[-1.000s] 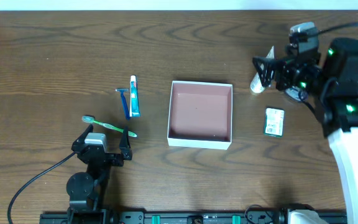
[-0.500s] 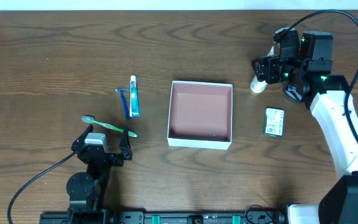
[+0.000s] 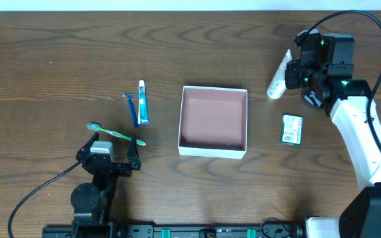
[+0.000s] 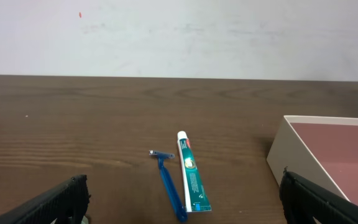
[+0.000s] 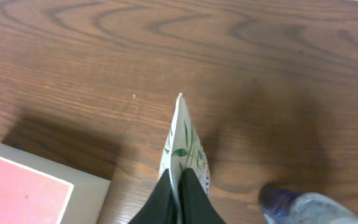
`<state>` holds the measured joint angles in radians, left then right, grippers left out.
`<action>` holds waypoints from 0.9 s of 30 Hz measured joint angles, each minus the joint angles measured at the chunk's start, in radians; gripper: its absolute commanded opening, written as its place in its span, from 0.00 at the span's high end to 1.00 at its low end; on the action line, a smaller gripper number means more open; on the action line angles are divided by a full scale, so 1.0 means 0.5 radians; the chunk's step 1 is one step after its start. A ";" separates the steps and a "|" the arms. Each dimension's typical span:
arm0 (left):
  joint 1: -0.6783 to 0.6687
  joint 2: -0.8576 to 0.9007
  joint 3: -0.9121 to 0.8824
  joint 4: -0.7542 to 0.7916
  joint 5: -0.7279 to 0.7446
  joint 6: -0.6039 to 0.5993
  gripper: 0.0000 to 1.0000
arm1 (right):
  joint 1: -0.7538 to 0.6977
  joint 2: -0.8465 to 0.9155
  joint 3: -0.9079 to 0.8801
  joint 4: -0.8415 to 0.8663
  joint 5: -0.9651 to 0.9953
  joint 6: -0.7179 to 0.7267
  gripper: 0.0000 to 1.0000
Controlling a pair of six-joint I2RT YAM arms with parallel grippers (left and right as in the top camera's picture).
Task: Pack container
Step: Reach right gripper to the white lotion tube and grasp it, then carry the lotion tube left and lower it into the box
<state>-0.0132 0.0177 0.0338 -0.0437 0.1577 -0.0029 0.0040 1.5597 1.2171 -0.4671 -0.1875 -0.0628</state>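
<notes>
The brown wooden worktop (image 3: 58, 53) carried everything, and the container (image 3: 213, 153) sat open-topped between the arms, off to the left of the right end effector (image 5: 179, 200) and to the right of the left end effector (image 3: 109, 157). The right one was pinched tight on a white tube (image 5: 184, 146). The left one gaped wide, toothbrush (image 3: 116, 134) just ahead of it, toothpaste (image 3: 143, 102) and razor (image 3: 133, 109) farther ahead, side by side.
</notes>
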 measured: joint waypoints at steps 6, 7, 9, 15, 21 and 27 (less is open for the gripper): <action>0.000 0.000 0.000 0.000 0.000 0.000 0.02 | 0.002 -0.010 0.010 -0.023 0.074 0.021 0.99; 0.000 0.000 0.000 0.000 0.000 0.000 0.02 | 0.005 -0.018 0.010 -0.031 0.095 0.025 0.99; 0.000 0.000 0.000 0.000 0.000 0.000 0.02 | 0.014 -0.048 0.010 -0.063 0.139 0.039 0.99; 0.000 0.000 0.000 0.000 0.000 0.000 0.02 | 0.132 -0.298 0.072 -0.252 0.269 0.108 0.99; 0.000 0.000 0.000 0.000 0.000 0.000 0.02 | 0.346 -0.627 0.246 -0.332 0.388 0.236 0.99; 0.000 0.000 0.000 0.000 0.000 0.000 0.02 | 0.603 -0.786 0.273 -0.382 0.444 0.437 0.99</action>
<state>-0.0132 0.0177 0.0338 -0.0437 0.1577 -0.0029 0.3058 1.1667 1.3537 -0.6582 0.0345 0.1558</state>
